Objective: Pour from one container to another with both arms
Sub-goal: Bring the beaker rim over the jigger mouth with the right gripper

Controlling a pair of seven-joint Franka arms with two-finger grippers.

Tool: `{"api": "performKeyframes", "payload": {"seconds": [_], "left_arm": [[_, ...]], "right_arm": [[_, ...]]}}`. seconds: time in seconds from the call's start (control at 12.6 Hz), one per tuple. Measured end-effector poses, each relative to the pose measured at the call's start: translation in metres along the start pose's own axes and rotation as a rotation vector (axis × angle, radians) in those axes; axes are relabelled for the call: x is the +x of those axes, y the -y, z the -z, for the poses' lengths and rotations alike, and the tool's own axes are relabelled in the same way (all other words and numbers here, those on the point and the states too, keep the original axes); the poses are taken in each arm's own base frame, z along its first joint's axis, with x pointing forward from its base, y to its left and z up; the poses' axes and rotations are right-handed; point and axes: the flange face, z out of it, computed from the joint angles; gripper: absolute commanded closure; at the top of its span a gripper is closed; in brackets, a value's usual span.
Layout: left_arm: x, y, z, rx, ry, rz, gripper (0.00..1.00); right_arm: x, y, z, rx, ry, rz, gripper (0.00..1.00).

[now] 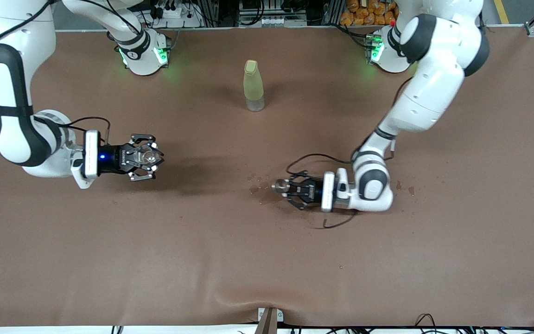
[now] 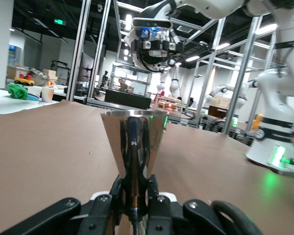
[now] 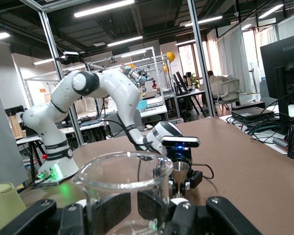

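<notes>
Fingers of left gripper [image 1: 287, 187] clamping metal funnel [image 2: 133, 142], right gripper [image 1: 149, 157] fingers clamping glass beaker [image 3: 123, 188].

Evenly bright overhead light, ceiling strip lamps [image 3: 104, 8] glaring in both wrist views, soft shadows on the brown table [image 1: 230, 250], green glow near the arm bases, foreground possibly slightly blurred up close

Front view looks steeply down from high across the bench [image 1: 267, 260], facing both bases; each wrist view sits low and close, level, facing the other arm's tool.
</notes>
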Motion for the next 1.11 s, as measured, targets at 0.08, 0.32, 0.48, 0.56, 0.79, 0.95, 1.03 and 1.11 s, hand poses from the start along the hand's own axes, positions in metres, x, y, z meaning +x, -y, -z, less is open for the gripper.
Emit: {"api": "performKeyframes", "payload": {"seconds": [0.08, 0.32, 0.48, 0.56, 0.79, 0.95, 1.03, 1.11], "left_arm": [[0.002, -0.005, -0.025, 0.021, -0.020, -0.010, 1.00], [-0.002, -0.021, -0.075, 0.081, -0.030, -0.056, 1.00], [-0.006, -0.022, -0.078, 0.100, -0.001, -0.071, 1.00], [-0.007, -0.020, -0.076, 0.111, 0.010, -0.073, 1.00], [-0.009, -0.021, -0.076, 0.121, 0.028, -0.072, 1.00], [-0.010, -0.023, -0.080, 0.120, 0.029, -0.070, 1.00], [-0.011, -0.025, -0.085, 0.128, 0.029, -0.064, 1.00], [-0.011, -0.028, -0.093, 0.132, 0.028, -0.061, 1.00]], "right_arm": [[-0.005, 0.002, -0.008, -0.010, -0.005, 0.007, 1.00], [-0.015, 0.005, -0.037, -0.035, -0.016, 0.021, 1.00], [-0.017, 0.005, -0.058, -0.051, -0.025, 0.025, 1.00], [-0.016, 0.005, -0.069, -0.061, -0.029, 0.026, 1.00], [-0.016, 0.007, -0.107, -0.089, -0.041, 0.030, 1.00], [-0.016, 0.010, -0.133, -0.110, -0.053, 0.028, 1.00], [-0.018, 0.013, -0.148, -0.119, -0.060, 0.024, 1.00], [-0.020, 0.017, -0.161, -0.129, -0.064, 0.023, 1.00]]}}
